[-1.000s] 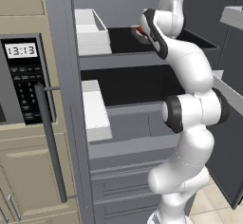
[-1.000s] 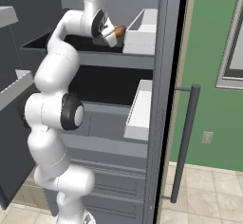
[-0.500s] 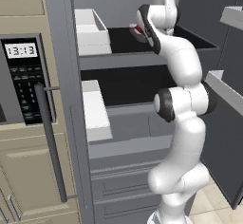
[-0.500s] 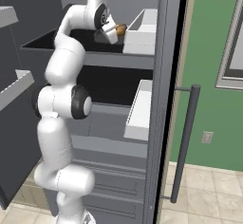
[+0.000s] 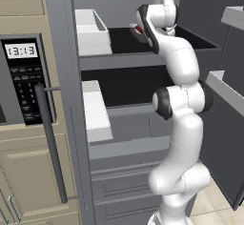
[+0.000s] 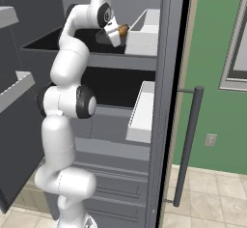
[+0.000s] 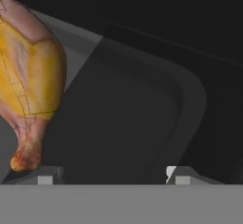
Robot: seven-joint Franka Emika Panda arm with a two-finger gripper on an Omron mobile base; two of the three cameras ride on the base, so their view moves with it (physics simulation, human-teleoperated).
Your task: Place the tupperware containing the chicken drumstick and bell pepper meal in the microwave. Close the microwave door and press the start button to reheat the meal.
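The arm (image 5: 178,124) is glossy white, built of rounded, tubular segments. Dark grey to black bands and round caps mark its joints. At the hand, two small dark fingers (image 7: 45,174) end in pale, squarish tips.

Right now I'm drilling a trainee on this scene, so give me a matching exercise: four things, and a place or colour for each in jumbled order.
Things:
1. chicken drumstick
2. microwave
3. bell pepper
4. white bin

Descriptions:
A. red, on the top shelf behind the arm
B. tan-orange, lying in a grey tray
C. clock reads 13:13
D. at the top shelf's front edge

Pairs: 1-B, 2-C, 3-A, 4-D
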